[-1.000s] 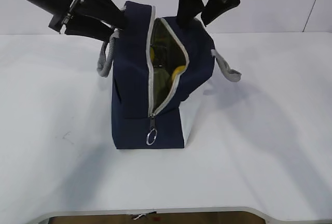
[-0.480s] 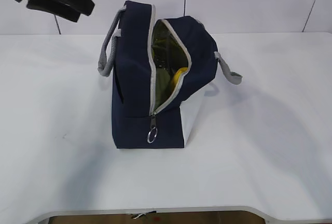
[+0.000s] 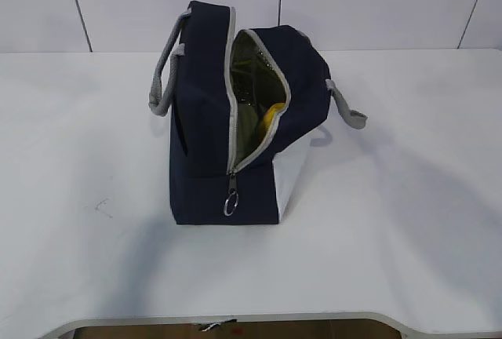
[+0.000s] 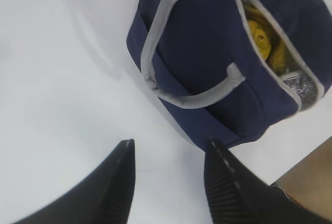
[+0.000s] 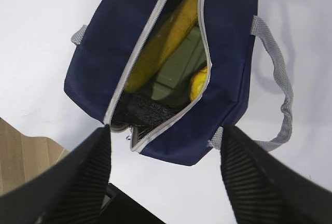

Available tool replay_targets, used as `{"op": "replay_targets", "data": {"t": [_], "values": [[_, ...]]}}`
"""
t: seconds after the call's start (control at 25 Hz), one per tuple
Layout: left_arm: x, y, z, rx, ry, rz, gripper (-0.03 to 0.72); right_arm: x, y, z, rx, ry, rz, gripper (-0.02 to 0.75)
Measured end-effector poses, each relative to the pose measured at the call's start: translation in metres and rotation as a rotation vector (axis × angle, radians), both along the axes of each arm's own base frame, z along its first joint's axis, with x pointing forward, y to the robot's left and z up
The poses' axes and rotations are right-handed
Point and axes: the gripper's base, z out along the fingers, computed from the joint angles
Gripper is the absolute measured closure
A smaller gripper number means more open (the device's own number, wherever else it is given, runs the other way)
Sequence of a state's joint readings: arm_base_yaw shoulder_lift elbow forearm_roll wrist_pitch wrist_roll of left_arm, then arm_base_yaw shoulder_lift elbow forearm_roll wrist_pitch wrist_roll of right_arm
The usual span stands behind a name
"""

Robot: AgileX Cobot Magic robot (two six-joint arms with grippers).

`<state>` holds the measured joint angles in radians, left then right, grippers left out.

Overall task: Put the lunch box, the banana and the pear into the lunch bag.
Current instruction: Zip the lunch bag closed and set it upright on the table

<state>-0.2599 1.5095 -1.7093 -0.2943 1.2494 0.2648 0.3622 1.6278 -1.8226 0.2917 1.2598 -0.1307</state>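
Lunch bag [image 3: 212, 151] stood unzipped mid-frame; banana [image 5: 163, 42], pear [image 5: 198, 84] and green-lidded lunch box [image 5: 179, 66] sat inside. Left gripper [image 4: 168, 169] and right gripper [image 5: 166, 169] hung above, fingers wide, empty.

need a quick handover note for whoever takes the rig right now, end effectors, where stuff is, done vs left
Left end effector: open, empty, raised above the table to the left of the bag.
Right end effector: open, empty, raised over the bag's opening.
Lunch bag: upright mid-table, zipper open.
Inside it: banana lying along the opening, lunch box with its green lid beneath it, pear against the bag's wall.
Done: all three items are in the bag.
Left: nothing to load; the zipper is open, if closing is wanted.
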Motion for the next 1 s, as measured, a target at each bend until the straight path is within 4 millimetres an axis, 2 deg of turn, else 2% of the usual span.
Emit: {"op": "replay_targets", "data": {"t": [0.16,0.32,0.48,0.6,0.64,0.76,0.84,1.0], "values": [[-0.028,0.008,0.016,-0.014,-0.043,0.017,0.358,0.000,0.000,-0.002,-0.012,0.001,0.010,0.207],[-0.059,0.017,0.013,0.009,-0.047,0.022,0.368,-0.008,-0.004,-0.012,-0.034,0.014,0.023,0.207],[-0.082,0.026,0.010,0.035,-0.057,0.032,0.371,-0.024,-0.009,-0.026,-0.011,-0.062,0.003,0.207],[-0.097,0.031,0.016,0.031,-0.090,0.034,0.371,-0.038,-0.006,-0.047,0.010,-0.144,0.004,0.194],[-0.100,0.032,0.018,0.029,-0.099,0.035,0.371,-0.043,-0.004,-0.062,0.005,-0.155,0.011,0.197],[-0.111,0.035,0.024,0.019,-0.132,0.036,0.371,-0.057,-0.001,-0.092,0.008,-0.232,0.026,0.202],[-0.116,0.036,0.027,0.015,-0.145,0.037,0.372,-0.067,0.000,-0.115,0.000,-0.268,0.038,0.202],[-0.122,0.036,0.031,-0.008,-0.158,0.032,0.372,-0.081,-0.002,-0.147,-0.066,-0.344,0.116,0.202]]}}
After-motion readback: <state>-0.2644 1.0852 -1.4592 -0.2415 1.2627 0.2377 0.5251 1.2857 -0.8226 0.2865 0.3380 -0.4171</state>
